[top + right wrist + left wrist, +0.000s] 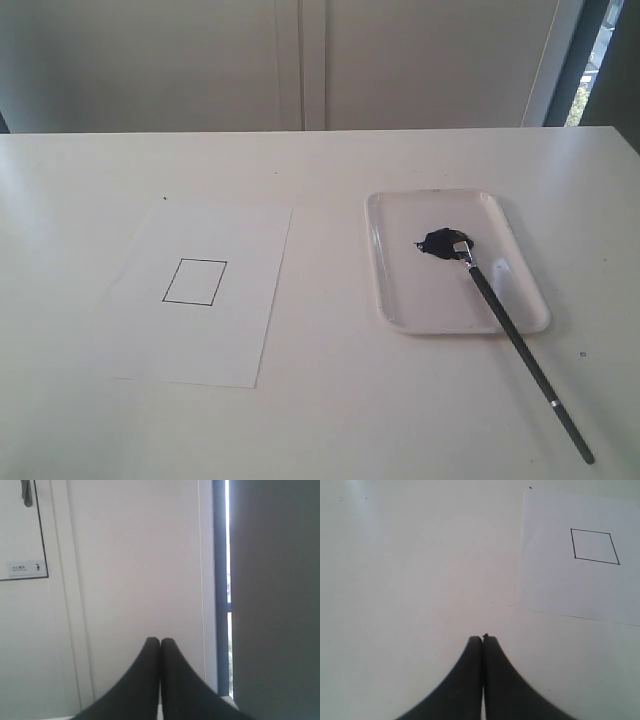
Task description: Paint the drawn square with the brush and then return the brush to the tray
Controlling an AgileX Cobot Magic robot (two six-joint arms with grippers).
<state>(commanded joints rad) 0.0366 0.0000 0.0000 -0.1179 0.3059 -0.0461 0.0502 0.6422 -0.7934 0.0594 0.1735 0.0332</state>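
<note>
Both pinched closed and empty: left gripper (pixel 483 639), right gripper (pixel 160 641). The brush (pixel 525 355), light, stiff, probably slick, invites a mid-handle pinch.

Soft, even daylight, faint shadows, mild glare on the tray (pixel 388 300), slightly hazy pictures.

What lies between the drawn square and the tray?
Only blank paper, then bare table, between square and tray; the exterior view shows it.
</note>
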